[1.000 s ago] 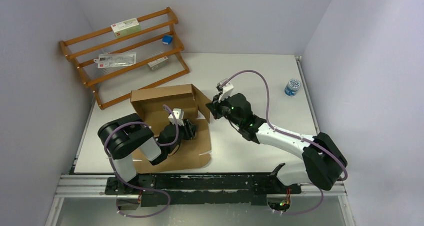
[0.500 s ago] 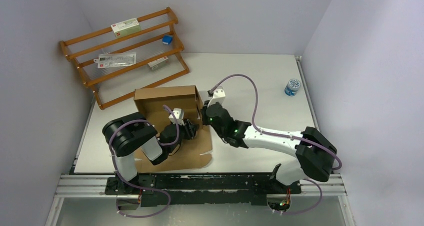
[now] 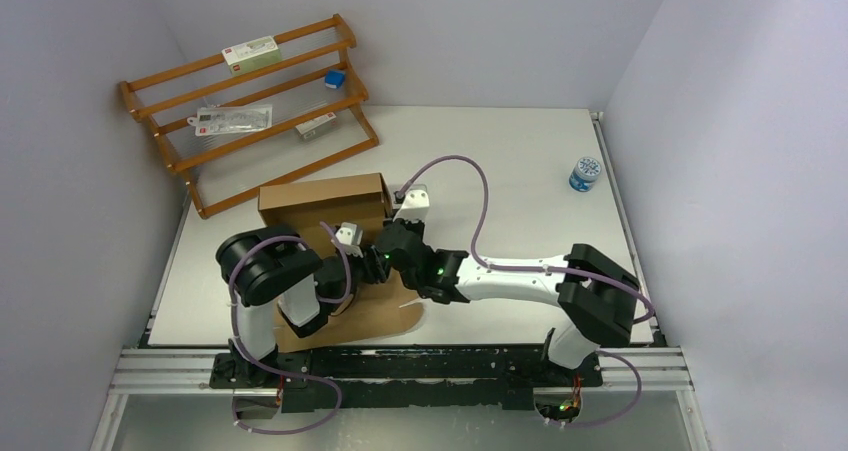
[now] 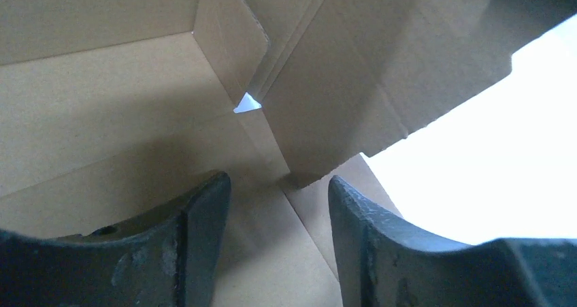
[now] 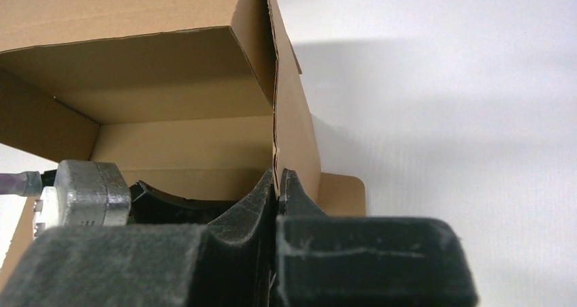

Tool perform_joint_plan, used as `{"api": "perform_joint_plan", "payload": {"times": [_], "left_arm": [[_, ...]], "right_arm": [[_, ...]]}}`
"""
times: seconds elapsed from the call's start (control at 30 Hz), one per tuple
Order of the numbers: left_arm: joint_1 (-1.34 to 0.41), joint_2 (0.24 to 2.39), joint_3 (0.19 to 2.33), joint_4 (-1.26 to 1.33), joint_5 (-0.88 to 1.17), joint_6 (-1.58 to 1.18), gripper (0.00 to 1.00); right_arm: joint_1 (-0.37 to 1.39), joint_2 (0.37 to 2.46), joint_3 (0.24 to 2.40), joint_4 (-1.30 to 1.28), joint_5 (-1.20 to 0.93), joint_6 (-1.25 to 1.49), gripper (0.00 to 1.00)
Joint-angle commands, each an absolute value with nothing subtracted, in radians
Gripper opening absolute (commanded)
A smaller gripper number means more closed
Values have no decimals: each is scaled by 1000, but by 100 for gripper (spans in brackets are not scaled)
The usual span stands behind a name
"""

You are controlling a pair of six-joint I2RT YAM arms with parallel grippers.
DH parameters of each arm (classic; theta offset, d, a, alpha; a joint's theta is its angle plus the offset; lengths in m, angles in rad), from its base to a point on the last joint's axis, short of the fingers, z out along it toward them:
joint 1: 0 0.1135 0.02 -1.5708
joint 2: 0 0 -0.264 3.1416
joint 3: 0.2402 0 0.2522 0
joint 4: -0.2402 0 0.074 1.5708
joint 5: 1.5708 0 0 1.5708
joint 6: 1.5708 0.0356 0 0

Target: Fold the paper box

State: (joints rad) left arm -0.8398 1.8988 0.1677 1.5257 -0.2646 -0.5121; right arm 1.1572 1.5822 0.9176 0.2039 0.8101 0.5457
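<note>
My right hand (image 5: pixel 277 178): closed; swung in from 3 o'clock.
My left hand (image 4: pixel 277 183): opened wider, empty.
Paper box (image 3: pixel 320 199): right wall (image 5: pixel 296 137) upright; tucking likely next.

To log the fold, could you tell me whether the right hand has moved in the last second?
Yes. The right hand has moved left and toward the near edge, away from the blue-lidded jar.

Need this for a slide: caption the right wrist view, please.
Right gripper, jaws shut, at the upright side wall of the paper box.
</note>
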Motion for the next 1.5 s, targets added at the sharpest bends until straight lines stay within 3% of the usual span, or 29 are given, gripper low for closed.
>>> {"api": "perform_joint_plan", "payload": {"times": [0.0, 0.13, 0.4, 0.53, 0.73, 0.97, 1.1, 1.37, 1.47], "left_arm": [[-849, 1973, 118, 1772, -254, -481, 65], [-863, 2002, 125, 1823, -298, -467, 70], [-897, 1989, 180, 1805, -438, -429, 71], [-898, 2012, 190, 1830, -472, -435, 65], [-899, 2019, 198, 1831, -491, -447, 44], [-900, 2017, 201, 1830, -499, -457, 44], [-900, 2024, 202, 1830, -506, -462, 44], [-898, 2032, 211, 1814, -507, -474, 44], [-898, 2031, 217, 1799, -504, -479, 44]], "right_arm": [[1187, 1630, 955, 143, 903, 598, 1], [1199, 1640, 962, 135, 907, 612, 1], [1204, 1648, 975, 120, 887, 628, 1], [1204, 1650, 977, 118, 870, 634, 1], [1203, 1642, 979, 132, 838, 609, 6], [1204, 1650, 985, 145, 809, 592, 9], [1204, 1631, 986, 147, 788, 557, 21], [1194, 1507, 934, 216, 644, 294, 55], [1156, 1444, 907, 209, 554, 208, 58]]}}
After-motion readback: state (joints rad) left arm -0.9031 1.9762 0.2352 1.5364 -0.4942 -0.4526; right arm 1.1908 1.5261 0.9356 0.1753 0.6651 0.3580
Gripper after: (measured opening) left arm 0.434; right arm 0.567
